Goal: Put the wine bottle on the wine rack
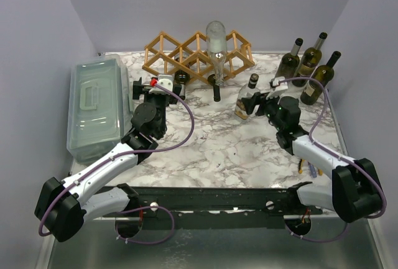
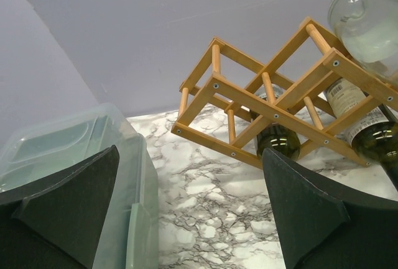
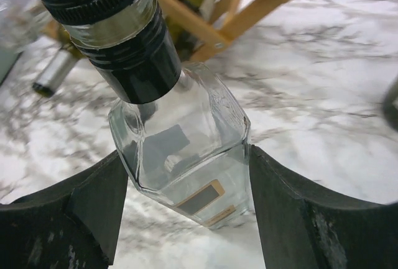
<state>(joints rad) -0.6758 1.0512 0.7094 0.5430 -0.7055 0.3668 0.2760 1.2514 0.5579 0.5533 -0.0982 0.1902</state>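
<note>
Your right gripper [image 3: 186,154] is pinching the clear wine bottle [image 1: 247,100], which is standing on the marble table [image 1: 217,145] near the wine rack [image 1: 186,54]. Your left gripper [image 2: 189,154] is hanging spread wide by the rack's left end.

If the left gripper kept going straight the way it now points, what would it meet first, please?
The left gripper would probably reach the back wall first, passing above the wine rack, though depth is unclear.

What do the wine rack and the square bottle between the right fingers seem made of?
Wine rack: pale wood, matte, grain visible, small metal screws at the joints. Square bottle: clear glass, probably; glossy, see-through, faceted shoulders. Its black cap could be plastic or metal.
</note>
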